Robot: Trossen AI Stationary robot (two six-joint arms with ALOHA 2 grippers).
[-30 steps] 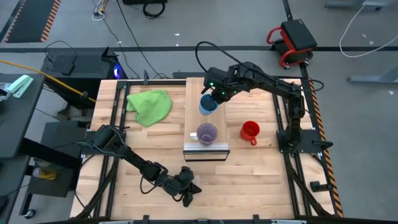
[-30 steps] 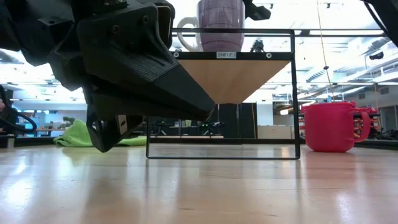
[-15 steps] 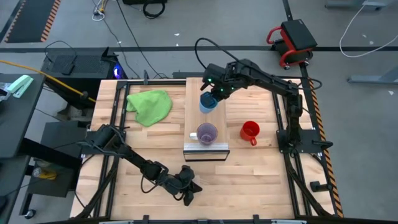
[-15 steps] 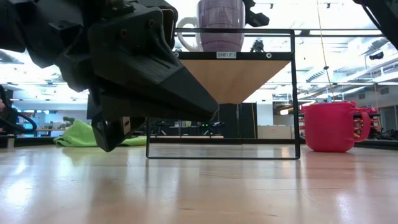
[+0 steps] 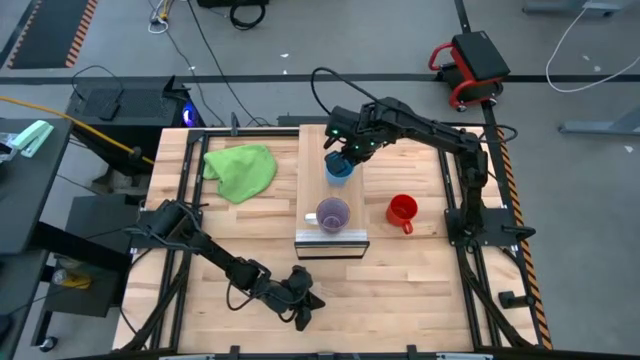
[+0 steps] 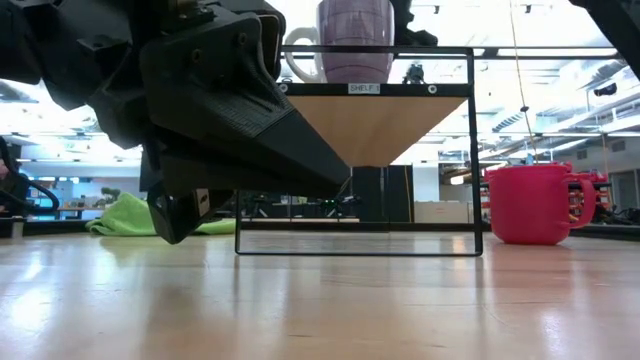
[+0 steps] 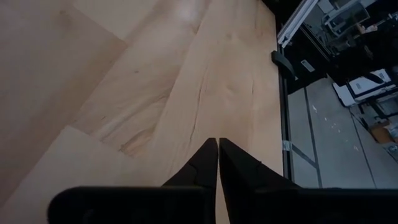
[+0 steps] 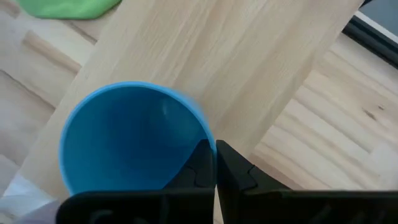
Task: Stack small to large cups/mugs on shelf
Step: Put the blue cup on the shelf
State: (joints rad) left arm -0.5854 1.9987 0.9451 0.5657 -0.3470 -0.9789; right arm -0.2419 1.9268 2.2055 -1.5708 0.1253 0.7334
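Pinching the empty blue cup's (image 5: 339, 168) rim, right tool (image 5: 345, 155) sits over the shelf (image 5: 318, 190), closed on it

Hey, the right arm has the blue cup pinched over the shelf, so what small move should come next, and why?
Probably lower the blue cup a little onto the shelf behind the purple cup and let it go. The right pincer is shut on its rim over the shelf, the purple cup stands near the shelf's metal end, and the red mug waits on the table.
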